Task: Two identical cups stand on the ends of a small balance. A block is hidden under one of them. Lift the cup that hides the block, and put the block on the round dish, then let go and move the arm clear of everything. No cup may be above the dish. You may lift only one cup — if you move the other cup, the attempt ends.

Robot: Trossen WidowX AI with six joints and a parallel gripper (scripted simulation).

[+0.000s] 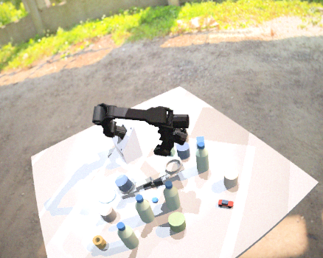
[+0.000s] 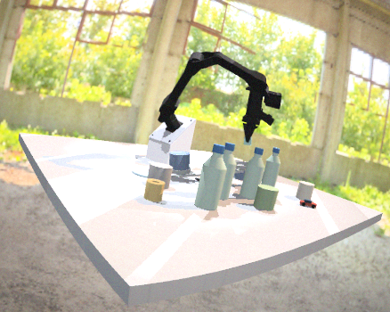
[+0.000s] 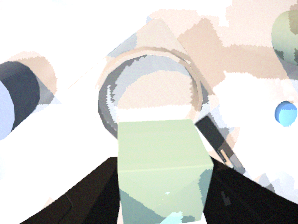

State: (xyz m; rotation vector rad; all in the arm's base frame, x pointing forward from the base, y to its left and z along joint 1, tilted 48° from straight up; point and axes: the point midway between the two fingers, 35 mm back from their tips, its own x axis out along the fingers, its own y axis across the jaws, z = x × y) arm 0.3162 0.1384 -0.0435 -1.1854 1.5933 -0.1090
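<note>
My gripper is shut on the pale green block and holds it in the air near the ring end of the balance. One blue cup stands on the other end of the balance. A second blue cup stands off the balance, on the table behind the ring end. The pale round dish lies beside the first cup's end, and no cup is above it.
Several green bottles with blue caps stand around the balance. A green cylinder, grey cylinders, an orange cylinder, a red car and a small blue disc are also there.
</note>
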